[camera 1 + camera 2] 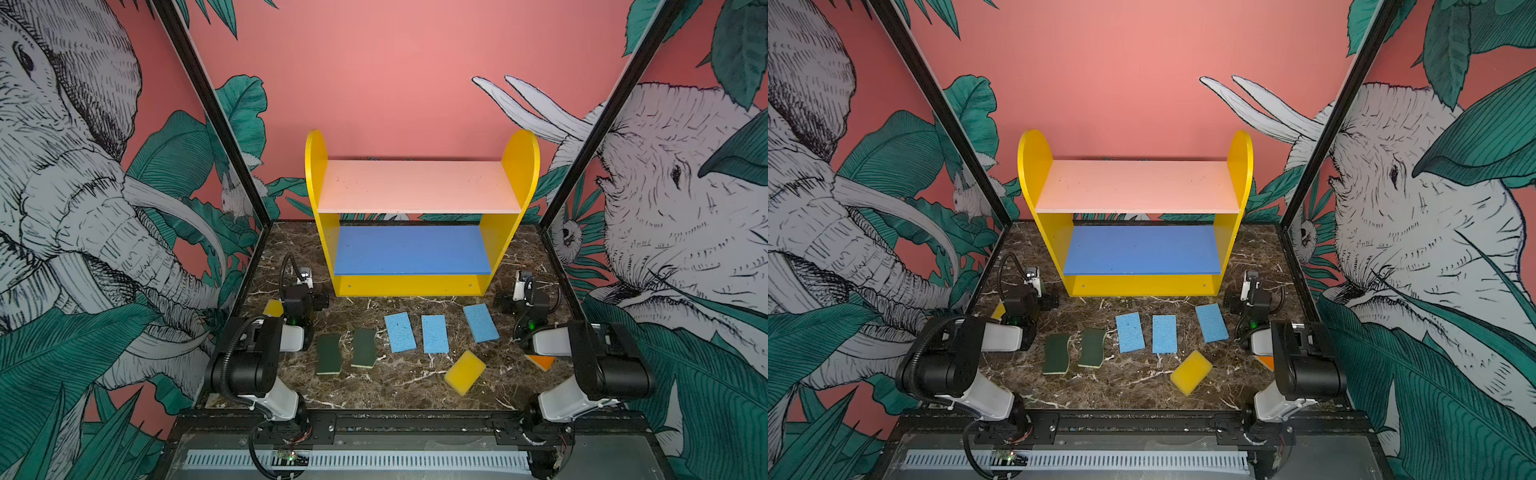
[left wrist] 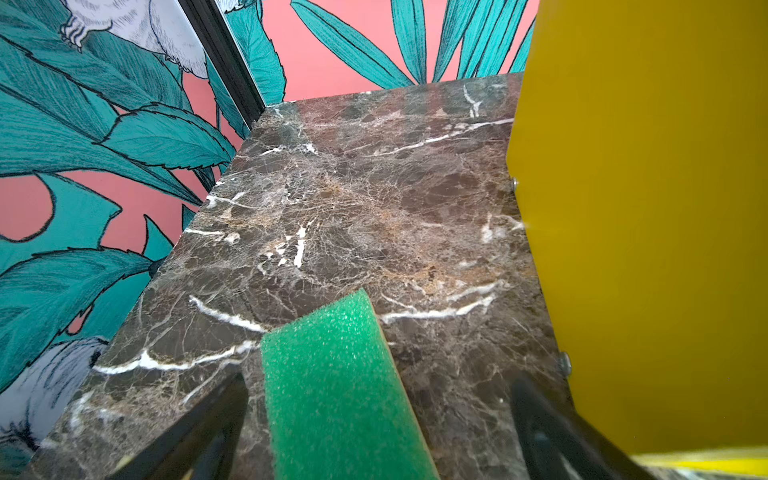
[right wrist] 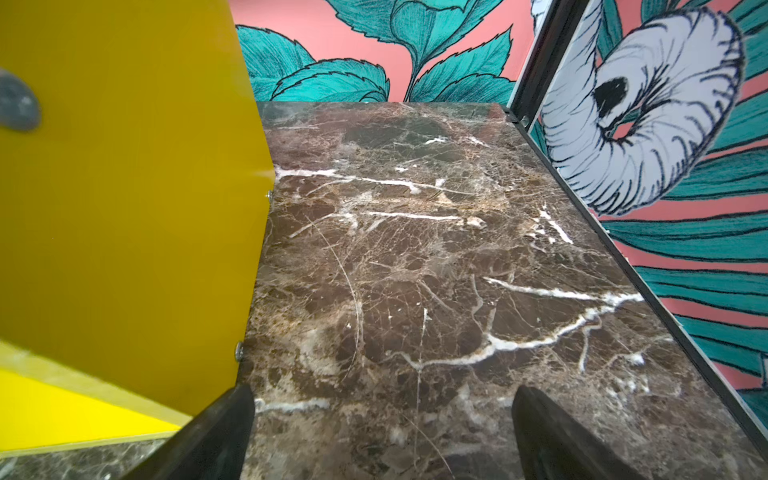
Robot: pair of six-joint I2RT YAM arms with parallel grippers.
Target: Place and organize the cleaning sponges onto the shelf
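The shelf (image 1: 320, 216) stands at the back in both top views, its pink top board (image 1: 415, 187) and blue middle board (image 1: 1142, 249) bare. On the marble in front lie three light-blue sponges (image 1: 400, 332) (image 1: 434, 333) (image 1: 481, 322), two dark-green wavy sponges (image 1: 329, 354) (image 1: 364, 348) and a yellow sponge (image 1: 465, 371). The arms partly hide another yellow sponge (image 1: 273, 307) and an orange sponge (image 1: 540, 362). My left gripper (image 2: 379, 380) is open beside the shelf's left side, with a bright green sponge (image 2: 332, 395) lying between its fingers, untouched. My right gripper (image 3: 383, 390) is open over bare marble by the shelf's right side.
The brown marble tabletop (image 1: 399, 386) is boxed in by patterned walls, with black frame posts (image 1: 232, 158) (image 1: 582, 158) at the back corners. The shelf's yellow side panels (image 2: 644, 228) (image 3: 124, 208) stand close to each gripper. A black rail (image 1: 415, 419) runs along the front edge.
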